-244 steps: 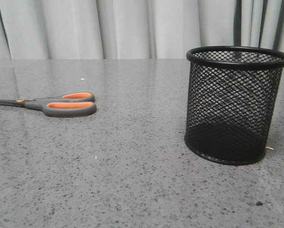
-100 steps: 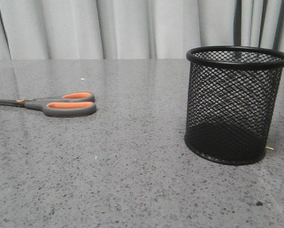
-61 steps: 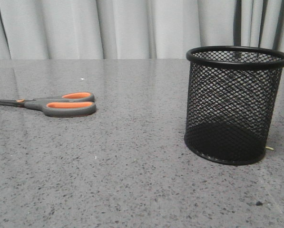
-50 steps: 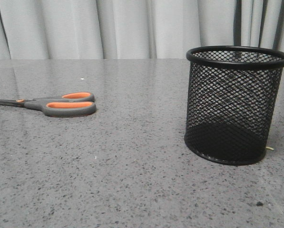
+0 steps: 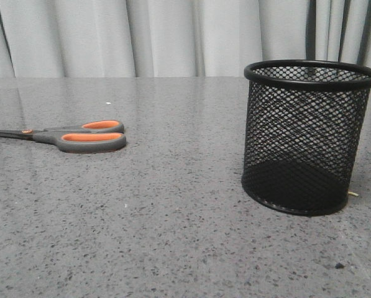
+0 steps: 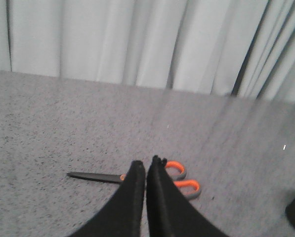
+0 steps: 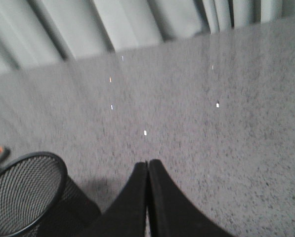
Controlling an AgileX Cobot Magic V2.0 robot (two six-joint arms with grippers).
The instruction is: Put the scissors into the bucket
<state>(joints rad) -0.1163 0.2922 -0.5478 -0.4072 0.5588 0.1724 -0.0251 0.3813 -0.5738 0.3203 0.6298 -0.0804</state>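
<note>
The scissors [image 5: 79, 138], grey-handled with orange loops, lie flat on the table at the left, blades pointing left off the frame edge. The black mesh bucket [image 5: 309, 136] stands upright at the right. Neither gripper shows in the front view. In the left wrist view my left gripper [image 6: 146, 164] is shut with nothing in it, hovering above and in front of the scissors [image 6: 182, 178], whose blade [image 6: 93, 176] sticks out beside the fingers. In the right wrist view my right gripper [image 7: 147, 163] is shut and empty, with the bucket [image 7: 23, 192] off to one side of it.
The speckled grey table [image 5: 173, 217] runs back to a pale curtain [image 5: 173, 37]. A small dark speck [image 5: 338, 266] lies near the front right corner. A tiny pale scrap [image 5: 353, 194] rests by the bucket's base.
</note>
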